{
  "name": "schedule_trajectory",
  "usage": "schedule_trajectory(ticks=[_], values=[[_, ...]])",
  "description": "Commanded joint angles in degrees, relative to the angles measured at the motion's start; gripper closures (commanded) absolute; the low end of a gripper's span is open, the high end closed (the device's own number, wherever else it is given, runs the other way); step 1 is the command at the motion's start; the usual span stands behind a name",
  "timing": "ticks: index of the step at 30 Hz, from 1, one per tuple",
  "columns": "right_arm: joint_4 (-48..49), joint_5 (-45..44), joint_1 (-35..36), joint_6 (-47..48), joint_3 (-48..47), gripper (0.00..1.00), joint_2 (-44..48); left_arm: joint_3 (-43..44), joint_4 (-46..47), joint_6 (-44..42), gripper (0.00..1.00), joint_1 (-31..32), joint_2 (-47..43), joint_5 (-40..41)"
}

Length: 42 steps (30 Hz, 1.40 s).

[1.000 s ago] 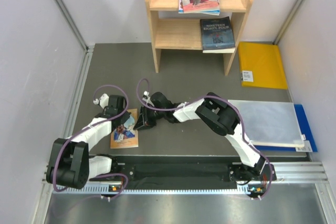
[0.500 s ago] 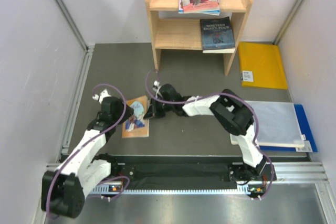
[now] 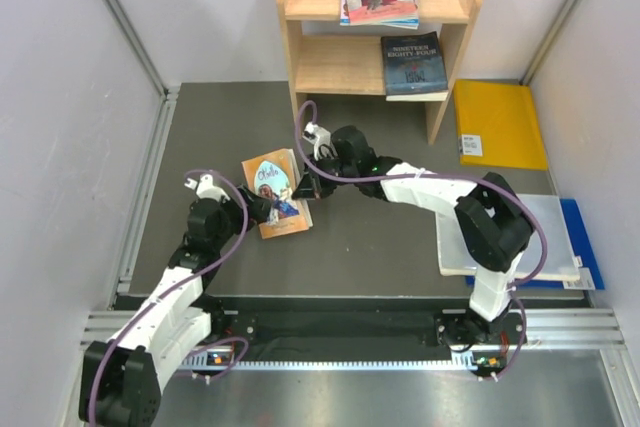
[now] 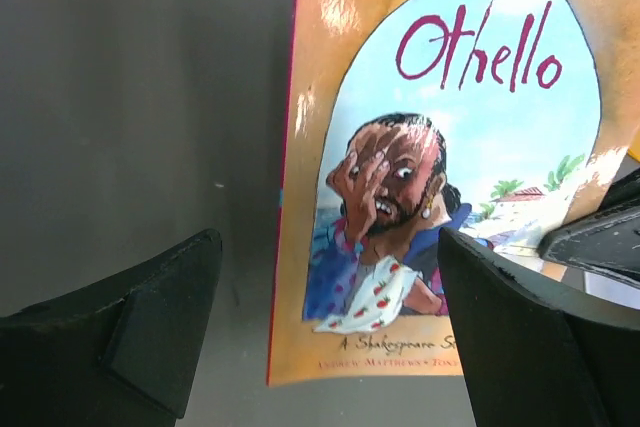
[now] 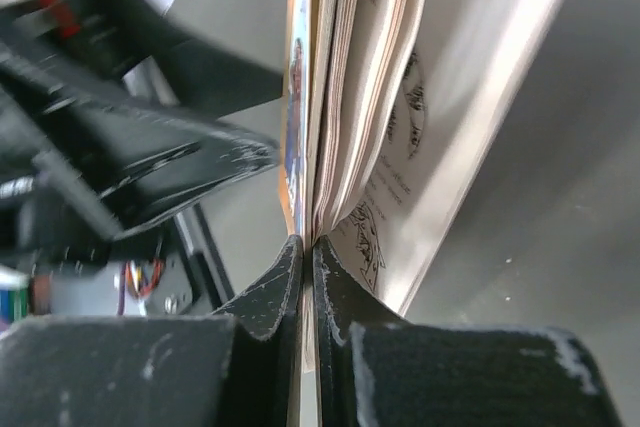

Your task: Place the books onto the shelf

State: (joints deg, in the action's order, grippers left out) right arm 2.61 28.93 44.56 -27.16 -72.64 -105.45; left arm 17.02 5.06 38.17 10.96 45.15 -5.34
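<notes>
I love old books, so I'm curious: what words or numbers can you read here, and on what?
"Othello": cover of the orange book.
"A Shakespeare S", cut off: bottom of that cover.
"Nineteen Eighty-Four": on the dark blue book on the shelf.
White label on the yellow folder: too small to read.
</notes>
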Motion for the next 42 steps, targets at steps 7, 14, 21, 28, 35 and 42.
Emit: schedule_trajectory(ticks=[7,14,21,28,35,42], values=[[-1.29,20.45,-5.97,9.66,5.31,1.0,10.26,-4.27,27.37,-0.91,0.05,0.03,0.81,-8.1],[-0.07,24.94,-6.32,10.02,5.67,1.0,10.7,-4.8,35.36,2.78,0.14,0.03,5.39,-13.2],[2.57,27.5,-6.41,8.17,4.79,1.0,9.3,-2.25,39.84,7.86,0.46,0.2,13.37,-19.52],[-2.52,13.31,-6.41,8.88,5.4,0.97,11.05,1.08,47.85,13.24,1.0,0.2,17.26,-23.05],[-3.07,-4.82,-7.73,2.75,13.28,0.55,15.35,7.41,40.82,11.48,1.0,0.2,15.85,-20.15],[13.97,-12.4,-11.07,-12.02,31.75,0.15,32.37,10.93,43.53,14.03,1.0,0.29,19.88,-18.74]])
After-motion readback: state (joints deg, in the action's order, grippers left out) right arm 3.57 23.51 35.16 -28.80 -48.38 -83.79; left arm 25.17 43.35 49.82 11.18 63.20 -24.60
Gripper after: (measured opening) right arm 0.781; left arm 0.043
